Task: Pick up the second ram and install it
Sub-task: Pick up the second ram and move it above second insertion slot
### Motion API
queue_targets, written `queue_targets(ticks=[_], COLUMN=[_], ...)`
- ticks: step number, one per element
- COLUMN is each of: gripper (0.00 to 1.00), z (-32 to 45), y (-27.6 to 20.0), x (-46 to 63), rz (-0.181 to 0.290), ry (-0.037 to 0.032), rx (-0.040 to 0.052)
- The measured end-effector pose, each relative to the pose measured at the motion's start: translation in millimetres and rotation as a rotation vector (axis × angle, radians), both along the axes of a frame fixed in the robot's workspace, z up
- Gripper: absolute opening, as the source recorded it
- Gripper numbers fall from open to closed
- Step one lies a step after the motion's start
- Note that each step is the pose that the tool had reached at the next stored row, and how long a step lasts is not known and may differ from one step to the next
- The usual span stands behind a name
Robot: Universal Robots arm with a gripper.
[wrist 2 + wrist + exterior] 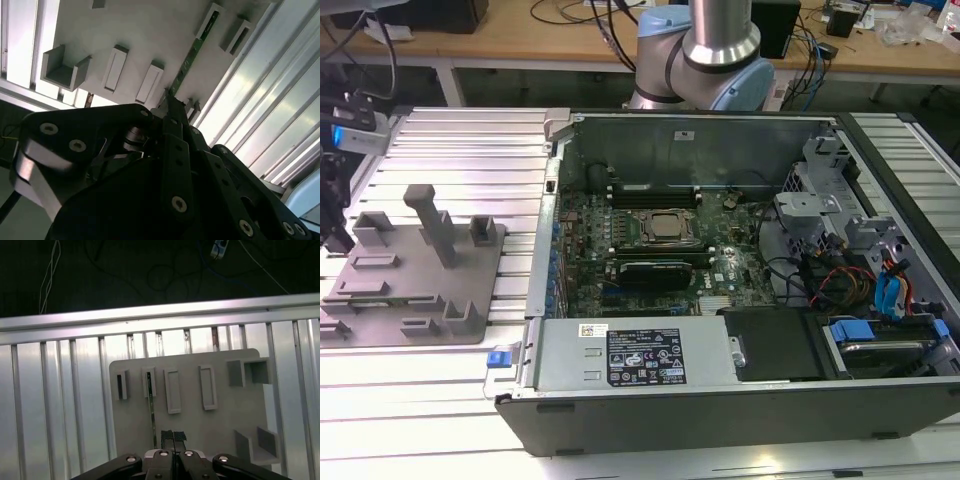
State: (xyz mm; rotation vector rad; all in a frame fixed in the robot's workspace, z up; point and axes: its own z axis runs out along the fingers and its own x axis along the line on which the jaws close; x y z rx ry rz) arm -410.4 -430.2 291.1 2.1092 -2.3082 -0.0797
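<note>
One ram [151,410] standing on one plate [200,425], several holders [207,387] rising from it (plus some brackets [250,372]), one case [720,140] lying open, one processor [667,226] sitting inside.

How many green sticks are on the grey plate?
1. The green stick lies on the grey plate, one end in a holder, the other by the gripper. More may hide behind the gripper.
</note>
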Motion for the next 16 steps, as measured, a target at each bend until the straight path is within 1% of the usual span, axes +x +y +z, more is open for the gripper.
queue_targets(ticks=[4,7,11,13,14,16], gripper=[0.08,0.08,0.08,0.08,0.08,0.08], z=[-3.4,-8.3,-15.5,-21.1,-24.0,-26.7], y=[0.0,0.0,-0.1,-0.3,-1.1,-2.1], x=[0.0,0.0,-0.1,-0.1,0.0,-0.1], rz=[0.0,0.0,0.0,0.0,0.0,0.0], ry=[0.0,-0.0001,0.0,0.0,-0.0001,0.0001], rx=[0.0,0.0001,0.0,0.0,0.0,-0.0001])
